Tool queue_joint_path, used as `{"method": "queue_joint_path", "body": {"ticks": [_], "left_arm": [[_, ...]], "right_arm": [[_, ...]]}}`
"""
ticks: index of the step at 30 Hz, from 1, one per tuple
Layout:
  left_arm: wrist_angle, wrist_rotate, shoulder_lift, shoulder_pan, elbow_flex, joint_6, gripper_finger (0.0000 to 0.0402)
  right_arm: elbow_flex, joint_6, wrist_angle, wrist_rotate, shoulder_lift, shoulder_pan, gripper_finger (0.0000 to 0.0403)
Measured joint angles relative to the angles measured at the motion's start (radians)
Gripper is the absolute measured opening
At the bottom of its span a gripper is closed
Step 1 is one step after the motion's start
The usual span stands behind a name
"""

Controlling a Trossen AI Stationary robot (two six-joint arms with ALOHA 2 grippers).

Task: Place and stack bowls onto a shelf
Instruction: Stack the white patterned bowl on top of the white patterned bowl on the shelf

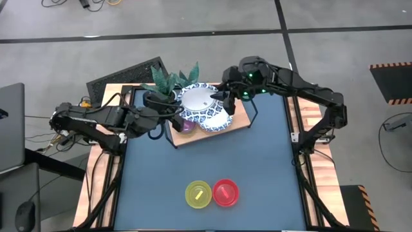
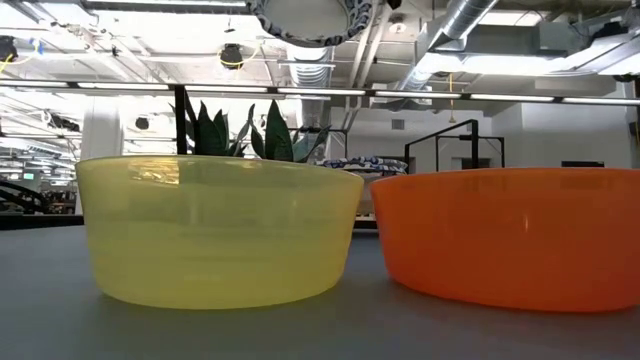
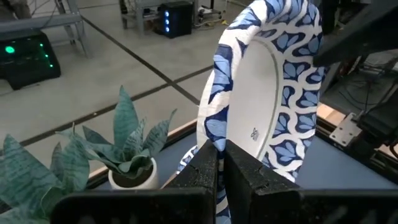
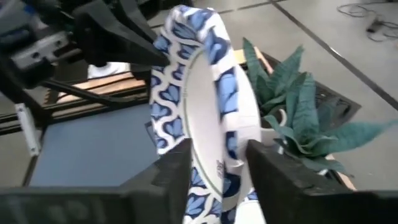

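The left end effector [image 1: 175, 111] is clamping the rim of a white and blue plate [image 1: 197, 98] above the shelf [image 1: 239, 120]. The right end effector [image 1: 222, 95] is straddling the opposite rim, fingers [image 4: 177, 163] parted. A yellow bowl [image 1: 198, 194] and a red bowl [image 1: 225, 193] are sitting on the table [image 1: 257, 167].

Both grippers [image 1: 175, 111] [image 1: 221, 96] flank a white and blue plate above the shelf [image 1: 239, 120].
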Motion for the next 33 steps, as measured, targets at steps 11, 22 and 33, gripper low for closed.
{"method": "queue_joint_path", "body": {"ticks": [11,22,33], "left_arm": [[0.018,0.033,0.000,0.014,0.000,0.039,0.0017],[-0.041,0.114,-0.031,0.014,0.000,0.184,0.0179],[-0.160,0.023,-0.083,0.014,0.000,0.059,0.0247]], "right_arm": [[0.000,0.082,-0.051,0.092,-0.023,-0.034,0.0022],[-0.002,0.119,-0.173,0.042,-0.020,-0.150,0.0020],[-0.310,0.166,-0.062,-0.153,-0.018,-0.344,0.0020]]}}
